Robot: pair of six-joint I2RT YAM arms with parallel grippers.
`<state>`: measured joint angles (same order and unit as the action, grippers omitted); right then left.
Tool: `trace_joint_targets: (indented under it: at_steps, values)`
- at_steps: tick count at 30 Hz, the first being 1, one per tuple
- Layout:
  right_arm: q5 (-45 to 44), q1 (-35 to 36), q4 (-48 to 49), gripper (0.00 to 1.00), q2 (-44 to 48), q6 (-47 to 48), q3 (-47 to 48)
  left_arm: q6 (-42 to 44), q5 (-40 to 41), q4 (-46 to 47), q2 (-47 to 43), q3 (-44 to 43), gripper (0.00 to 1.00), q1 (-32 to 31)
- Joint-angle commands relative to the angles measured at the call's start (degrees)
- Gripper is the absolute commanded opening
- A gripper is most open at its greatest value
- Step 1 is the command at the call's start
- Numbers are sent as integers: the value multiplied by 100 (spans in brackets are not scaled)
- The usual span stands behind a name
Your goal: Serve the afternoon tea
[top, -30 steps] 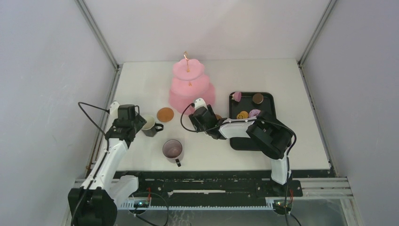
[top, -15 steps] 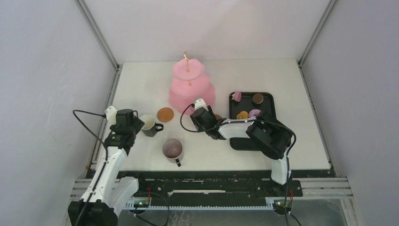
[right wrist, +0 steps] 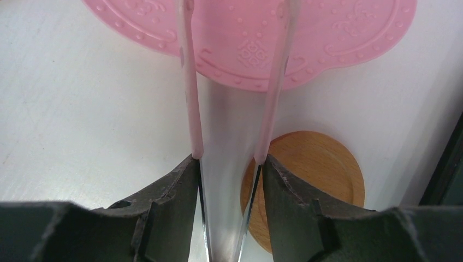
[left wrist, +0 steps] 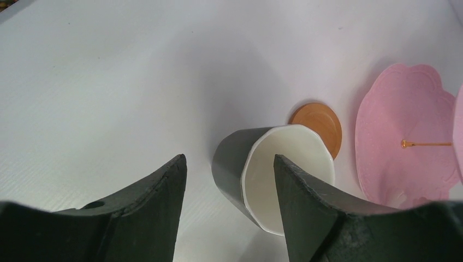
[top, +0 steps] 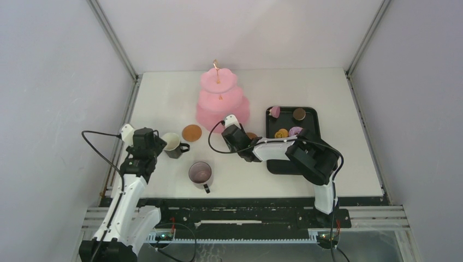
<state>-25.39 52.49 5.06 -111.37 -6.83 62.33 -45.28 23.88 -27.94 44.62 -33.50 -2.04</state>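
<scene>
While left end effector gapes, mug just ahead | right end effector grips tongs

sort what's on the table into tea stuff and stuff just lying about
Tea things: pink cake stand, toy pastries, left mug, near mug, coaster by the mugs, coaster by the stand.
Also part of it: black tray, metal tongs in the right gripper.

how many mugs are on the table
2. The far mug sits beside the brown coaster; the near mug stands nearer the front, to its right. None seems hidden.
</scene>
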Motion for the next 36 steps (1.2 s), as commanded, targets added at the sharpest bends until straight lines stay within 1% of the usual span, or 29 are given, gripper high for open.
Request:
trace_joint_targets:
  at_steps: [1, 12, 13, 14, 17, 21, 28, 32, 36]
  values:
    - [-74, 74, -97, 53, 332, -111, 202, -109, 156, 109, -178, 71, 65, 57]
    - [134, 89, -649, 51, 1063, -414, 212, -87, 68, 54, -487, 54, 66, 55]
    - [141, 94, -774, 50, 1122, -462, 229, -87, 21, 47, -512, 62, 66, 56]
    - [154, 99, -894, 46, 1174, -503, 247, -91, -20, 47, -531, 75, 66, 61]
    - [168, 117, -1238, 45, 1341, -628, 280, -101, -130, 59, -633, 126, 67, 55]
    - [-11, 234, -1727, 45, 1592, -890, 280, -7, -256, 2, -864, 133, 68, 47]
    - [-524, 674, -2729, 46, 2275, -1419, 148, 192, -584, -178, -1317, 18, 69, 36]
    - [-781, 912, -3321, 46, 2850, -1921, -149, 236, -624, -309, -1540, -65, 69, -170]
    - [-942, 1095, -3995, 45, 3519, -2599, -507, 203, -338, -397, -1693, -190, 69, -786]
